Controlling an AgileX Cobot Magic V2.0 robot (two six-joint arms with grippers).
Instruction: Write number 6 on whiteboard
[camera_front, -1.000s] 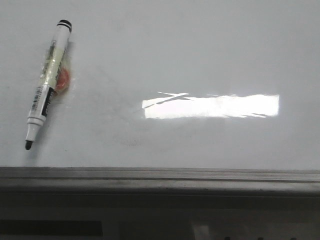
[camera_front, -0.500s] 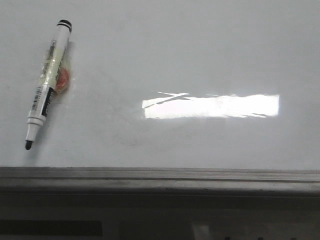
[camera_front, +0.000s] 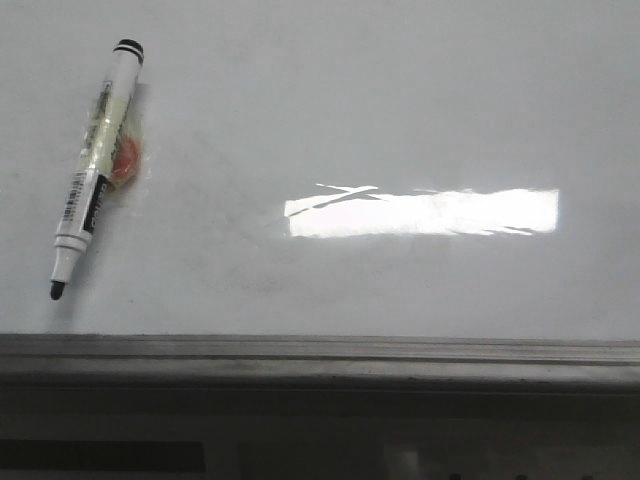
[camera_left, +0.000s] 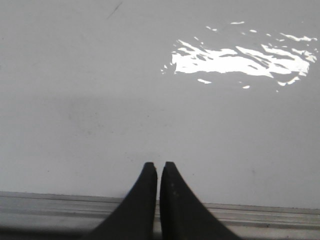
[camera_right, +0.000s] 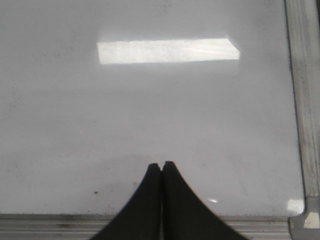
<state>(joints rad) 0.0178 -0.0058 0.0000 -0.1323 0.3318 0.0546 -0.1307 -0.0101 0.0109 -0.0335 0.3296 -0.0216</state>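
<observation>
The whiteboard (camera_front: 400, 120) fills the front view, glossy white-grey with a bright rectangular reflection and a grey metal frame edge (camera_front: 320, 352) along its near side. No number 6 shows on it. A white and black marker (camera_front: 95, 170) lies uncapped at the board's left, tip toward the near edge, with an orange-red blob beside it. Neither gripper shows in the front view. My left gripper (camera_left: 158, 165) is shut and empty over the board's near edge. My right gripper (camera_right: 162, 164) is shut and empty near the board's near right corner.
The right wrist view shows the frame's right side (camera_right: 302, 100) and its corner piece (camera_right: 306, 220). Faint grey smudges mark the board (camera_front: 255, 285). Below the frame lies a dark ledge (camera_front: 100, 455).
</observation>
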